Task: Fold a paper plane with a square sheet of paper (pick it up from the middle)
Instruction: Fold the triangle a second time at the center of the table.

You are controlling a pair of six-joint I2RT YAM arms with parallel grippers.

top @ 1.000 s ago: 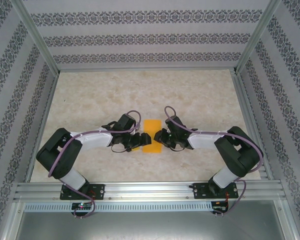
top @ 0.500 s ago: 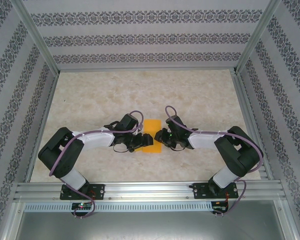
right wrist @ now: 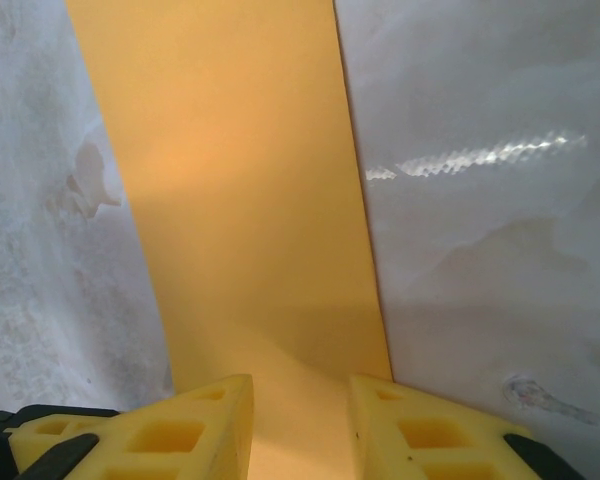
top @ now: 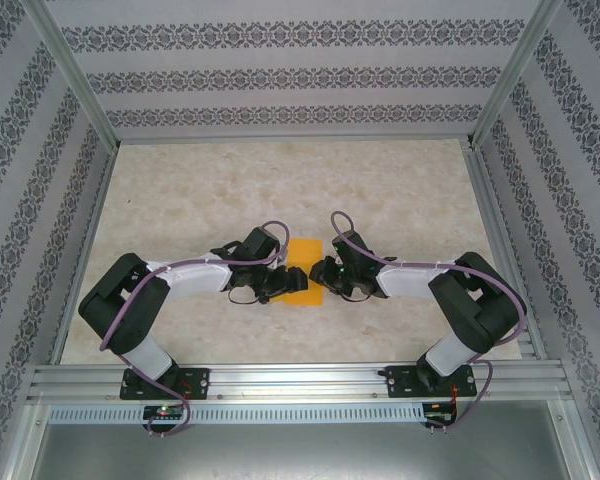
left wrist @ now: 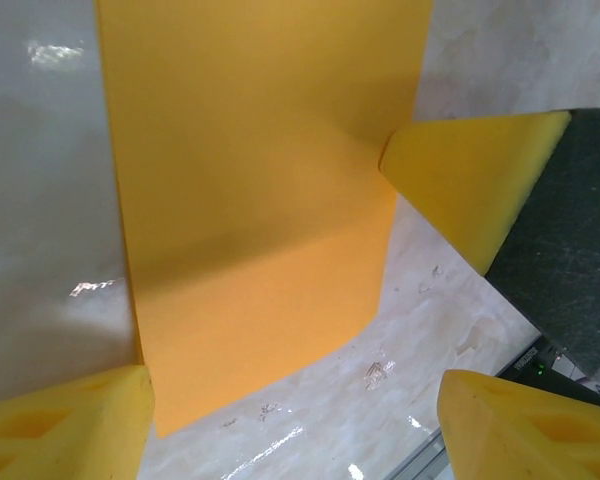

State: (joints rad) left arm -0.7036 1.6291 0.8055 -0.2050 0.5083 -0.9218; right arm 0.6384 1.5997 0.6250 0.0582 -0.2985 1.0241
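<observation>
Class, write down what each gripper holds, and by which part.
The left gripper is open, holding nothing. The right gripper meets an edge of the orange paper; whether it pinches there cannot be told.

Orange paper (top: pixel 306 256), beige marbled table (top: pixel 280 180), grey floral-striped walls (top: pixel 280 75)

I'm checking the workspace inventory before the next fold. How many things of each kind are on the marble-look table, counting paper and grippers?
Thin plain orange paper sheet: 1
Two-finger grippers with yellow foam fingertips: 2 (left gripper, right gripper)
Total: 3
</observation>
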